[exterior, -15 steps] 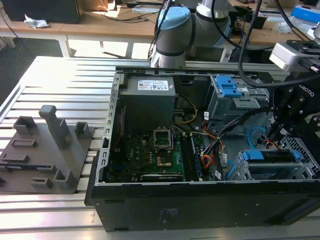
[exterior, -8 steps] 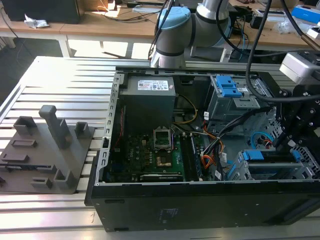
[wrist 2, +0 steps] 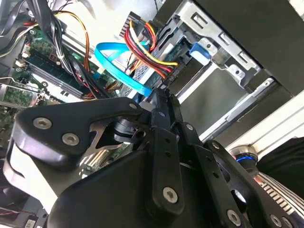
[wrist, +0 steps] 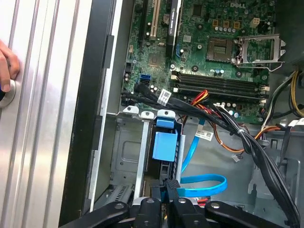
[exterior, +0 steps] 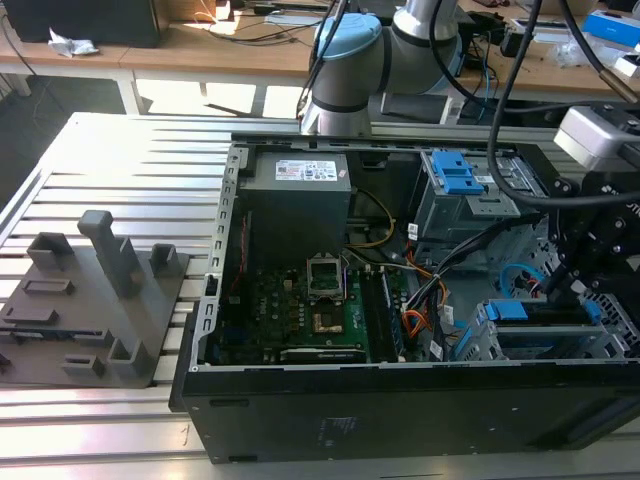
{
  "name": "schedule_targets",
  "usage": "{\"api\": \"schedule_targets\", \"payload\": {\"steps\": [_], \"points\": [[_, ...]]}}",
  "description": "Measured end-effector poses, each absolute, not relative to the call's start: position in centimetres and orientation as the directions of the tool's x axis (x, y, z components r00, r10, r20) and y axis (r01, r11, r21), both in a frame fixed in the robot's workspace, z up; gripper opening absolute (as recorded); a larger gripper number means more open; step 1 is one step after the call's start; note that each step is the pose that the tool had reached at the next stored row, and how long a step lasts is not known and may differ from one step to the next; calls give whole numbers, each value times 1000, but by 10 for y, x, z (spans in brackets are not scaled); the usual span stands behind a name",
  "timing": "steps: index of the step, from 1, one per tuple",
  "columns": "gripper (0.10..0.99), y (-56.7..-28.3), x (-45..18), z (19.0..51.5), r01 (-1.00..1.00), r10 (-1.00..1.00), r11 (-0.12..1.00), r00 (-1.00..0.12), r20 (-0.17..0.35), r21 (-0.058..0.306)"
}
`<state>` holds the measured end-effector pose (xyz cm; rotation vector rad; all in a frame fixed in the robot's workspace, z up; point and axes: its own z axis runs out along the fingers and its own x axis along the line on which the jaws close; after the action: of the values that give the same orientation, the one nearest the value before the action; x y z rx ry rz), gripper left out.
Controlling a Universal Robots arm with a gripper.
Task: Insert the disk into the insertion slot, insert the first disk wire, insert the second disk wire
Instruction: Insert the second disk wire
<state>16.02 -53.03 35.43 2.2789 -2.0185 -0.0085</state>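
Exterior view: one open computer case (exterior: pixel 400 400) lies on a slatted bench (exterior: pixel 120 150). One gripper (exterior: pixel 590 250) hangs above the insertion slot (exterior: pixel 600 345), where the disk (exterior: pixel 540 335) sits seated.

Second wrist view: one light blue second disk wire (wrist 2: pixel 114 64) loops just beside the slot, near one red-yellow wire bundle (wrist 2: pixel 142 40). The fingers (wrist 2: pixel 161 123) look pinched together at the wire's end; a snag could bend the connector.

First wrist view: one hand (wrist: pixel 7 66) rests on the bench beside the case, a collision risk.
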Motion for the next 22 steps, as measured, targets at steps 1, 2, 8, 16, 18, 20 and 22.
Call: {"api": "schedule_targets", "payload": {"steps": [1,2,8,16,18,20,22], "points": [[161,-530,159,354,-990,-991,-118,122,57,76],[161,-530,158,354,-990,-991,-117,122,52,75],[161,-533,158,350,-994,-996,-85,87,27,73],[161,-533,162,345,-997,-1000,-13,15,27,73],[161,-533,162,344,-997,-1000,-5,7,28,73],[161,-533,162,343,-997,-1000,0,2,27,73],[161,-534,163,342,-997,-1000,4,-2,27,73]]}}
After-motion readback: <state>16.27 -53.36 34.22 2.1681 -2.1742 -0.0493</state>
